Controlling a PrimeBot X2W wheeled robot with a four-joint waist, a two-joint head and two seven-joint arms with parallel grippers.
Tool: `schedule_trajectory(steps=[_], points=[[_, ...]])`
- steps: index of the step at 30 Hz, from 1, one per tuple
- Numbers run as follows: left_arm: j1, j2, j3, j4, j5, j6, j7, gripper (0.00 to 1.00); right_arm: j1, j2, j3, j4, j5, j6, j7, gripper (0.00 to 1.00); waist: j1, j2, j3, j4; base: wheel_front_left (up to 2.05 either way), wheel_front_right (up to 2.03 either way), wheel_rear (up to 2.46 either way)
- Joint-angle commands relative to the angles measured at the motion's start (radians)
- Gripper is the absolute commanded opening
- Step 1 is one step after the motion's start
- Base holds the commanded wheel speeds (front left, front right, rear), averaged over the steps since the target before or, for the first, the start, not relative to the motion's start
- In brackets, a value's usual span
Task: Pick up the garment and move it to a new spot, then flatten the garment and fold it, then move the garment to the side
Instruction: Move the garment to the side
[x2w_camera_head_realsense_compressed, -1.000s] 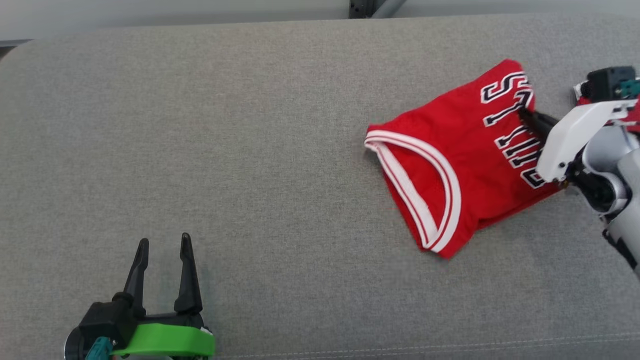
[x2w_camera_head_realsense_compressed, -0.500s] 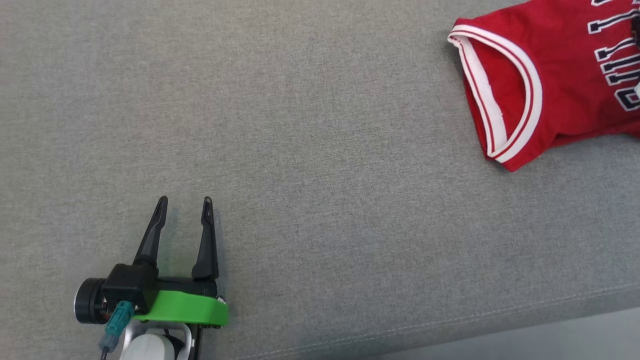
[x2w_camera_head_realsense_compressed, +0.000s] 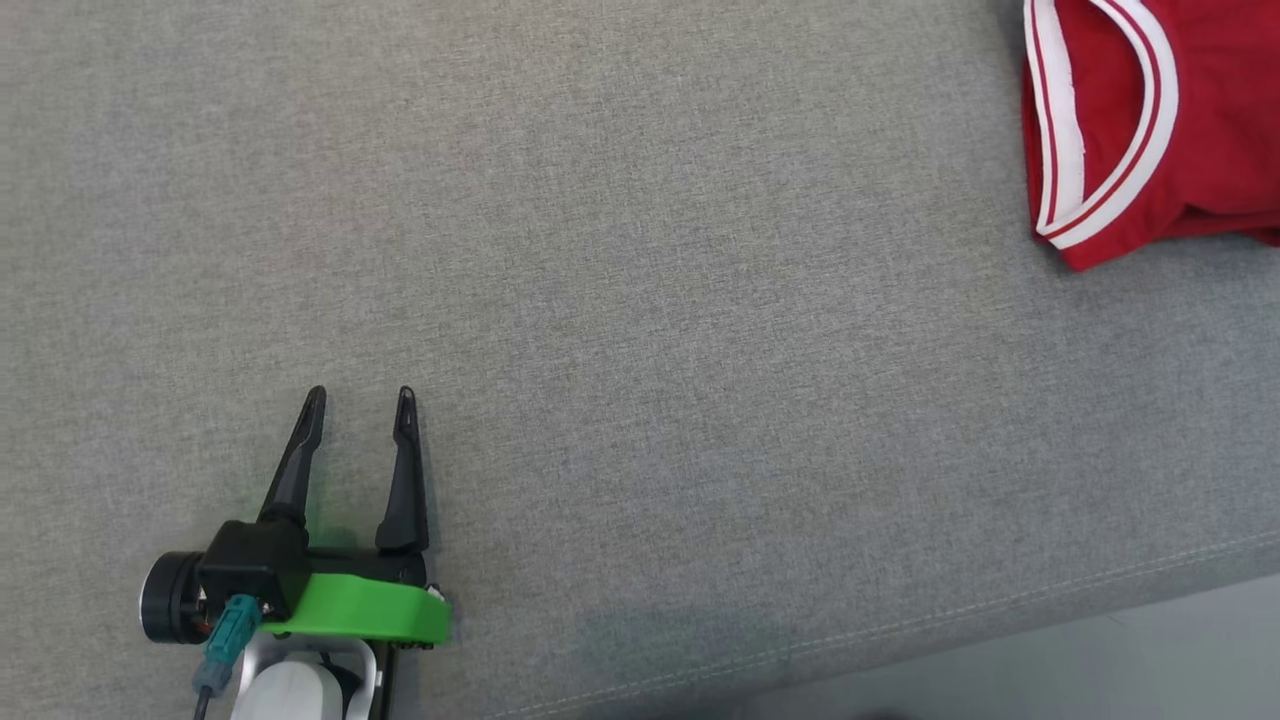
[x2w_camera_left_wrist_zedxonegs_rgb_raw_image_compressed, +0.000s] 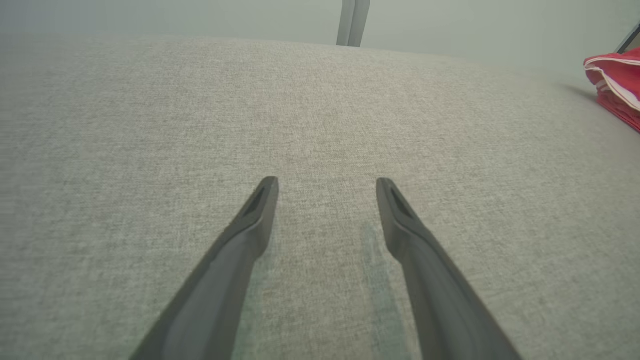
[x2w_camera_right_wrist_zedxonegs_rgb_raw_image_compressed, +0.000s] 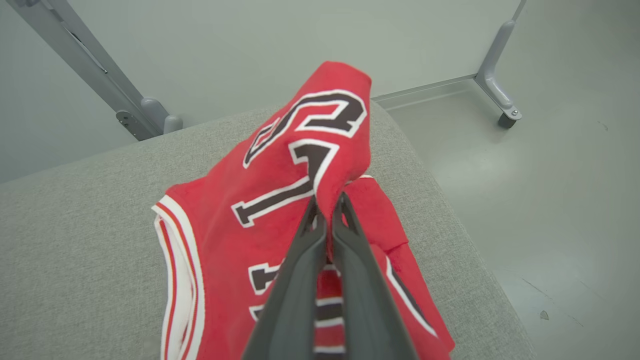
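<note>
The right gripper (x2w_camera_right_wrist_zedxonegs_rgb_raw_image_compressed: 327, 201) has its fingers pinched shut on a raised fold of the red jersey (x2w_camera_right_wrist_zedxonegs_rgb_raw_image_compressed: 280, 165), which peaks just beyond the tips and drapes to either side of them onto the grey cushion (x2w_camera_right_wrist_zedxonegs_rgb_raw_image_compressed: 75, 240). The left gripper (x2w_camera_head_realsense_compressed: 358, 395) waits with fingers spread wide and empty, the jersey well off to their right. The jersey looks folded, so the sideways carry probably wants a lift high enough that the layers do not drag open, then a flat set-down before release.
</note>
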Motion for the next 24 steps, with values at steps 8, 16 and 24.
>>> schedule_trajectory(steps=[8,16,24], points=[[0.007,0.004,0.004,0.001,-0.006,0.002,-0.003,1.00,-0.025,0.023,-0.009,0.097,-0.072,-0.001,-0.056,1.00,-0.0001,-0.0001,-0.013,0.022,0.00,0.00,0.00],[0.038,0.004,0.018,-0.014,-0.032,0.015,-0.003,1.00,0.040,0.003,-0.014,0.073,-0.140,-0.001,-0.232,1.00,-0.0001,-0.0001,-0.064,0.039,0.00,0.00,0.00],[0.089,0.004,0.053,0.002,-0.088,0.039,-0.003,1.00,0.236,0.029,0.031,-0.069,-0.206,-0.001,-0.420,1.00,-0.0001,-0.0001,-0.195,0.057,0.00,0.00,0.00]])
